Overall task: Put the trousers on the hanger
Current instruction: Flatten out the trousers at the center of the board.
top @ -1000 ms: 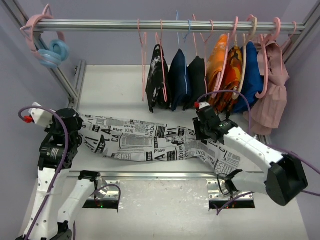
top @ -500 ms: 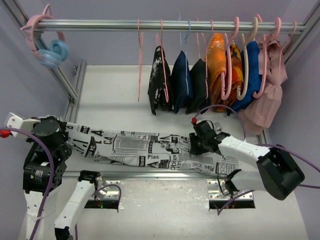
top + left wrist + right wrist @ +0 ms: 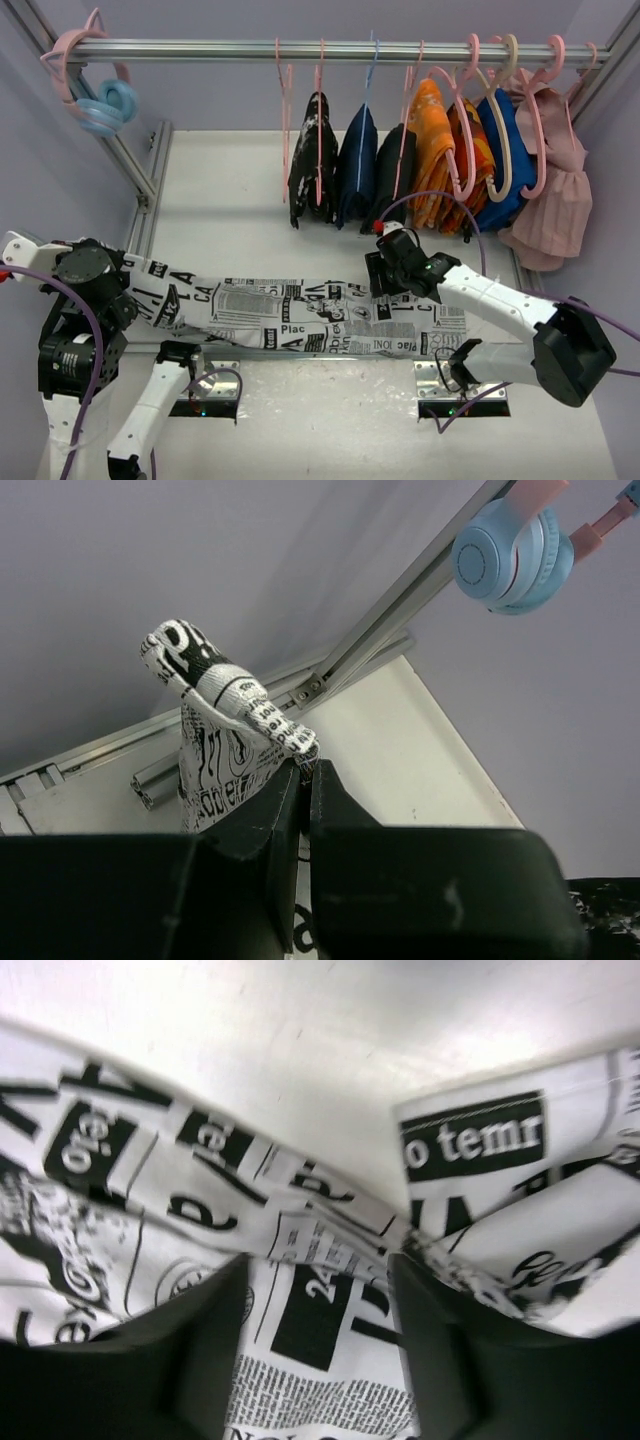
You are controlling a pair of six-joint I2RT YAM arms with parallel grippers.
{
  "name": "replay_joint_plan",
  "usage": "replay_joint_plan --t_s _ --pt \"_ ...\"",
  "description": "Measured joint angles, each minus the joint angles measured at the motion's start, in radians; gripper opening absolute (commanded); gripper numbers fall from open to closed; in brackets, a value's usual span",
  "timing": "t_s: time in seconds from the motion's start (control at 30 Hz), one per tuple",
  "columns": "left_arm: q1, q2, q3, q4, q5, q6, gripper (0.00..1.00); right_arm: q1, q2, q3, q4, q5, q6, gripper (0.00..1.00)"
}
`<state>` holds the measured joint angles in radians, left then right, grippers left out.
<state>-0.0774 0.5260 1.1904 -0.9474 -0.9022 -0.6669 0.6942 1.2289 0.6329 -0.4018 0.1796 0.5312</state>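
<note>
The trousers (image 3: 300,315), white with black newspaper print, lie stretched in a long band across the near table edge. My left gripper (image 3: 125,275) is shut on their left end; in the left wrist view the jaws (image 3: 305,770) pinch a bunched cloth edge (image 3: 225,720) held up off the table. My right gripper (image 3: 378,275) is open and pressed low over the trousers' right part; in the right wrist view the print (image 3: 120,1160) fills the gap between its spread fingers (image 3: 320,1270). The hanger (image 3: 286,130), thin pale-pink wire, hangs bare on the rail, left of the clothes.
A metal rail (image 3: 200,48) runs across the back with several clothed hangers (image 3: 430,150) at centre and right, close behind my right gripper. Blue-and-pink headphones (image 3: 105,105) hang at its left end, also in the left wrist view (image 3: 512,550). A slanted frame post (image 3: 130,165) stands left.
My left gripper moved left and up, pulling the trousers straighter and leftward. My right gripper shifted slightly left along the cloth. The hanging clothes swung.
</note>
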Motion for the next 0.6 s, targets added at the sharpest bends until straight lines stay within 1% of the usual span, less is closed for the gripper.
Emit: replay_joint_plan --t_s 0.17,0.27,0.43,0.6 --pt "-0.010 -0.021 0.000 0.000 0.013 0.030 0.01 -0.068 0.001 0.017 -0.026 0.062 -0.012 0.69" --pt "-0.014 -0.030 -0.006 0.007 0.037 0.046 0.02 -0.106 0.007 0.001 -0.040 0.108 0.021 0.68" --pt "-0.014 -0.026 -0.045 0.037 0.116 0.085 0.02 -0.122 0.039 -0.046 -0.026 0.188 0.101 0.57" --pt "-0.018 -0.017 -0.053 0.051 0.172 0.121 0.02 -0.142 0.070 -0.080 0.013 0.227 0.178 0.55"
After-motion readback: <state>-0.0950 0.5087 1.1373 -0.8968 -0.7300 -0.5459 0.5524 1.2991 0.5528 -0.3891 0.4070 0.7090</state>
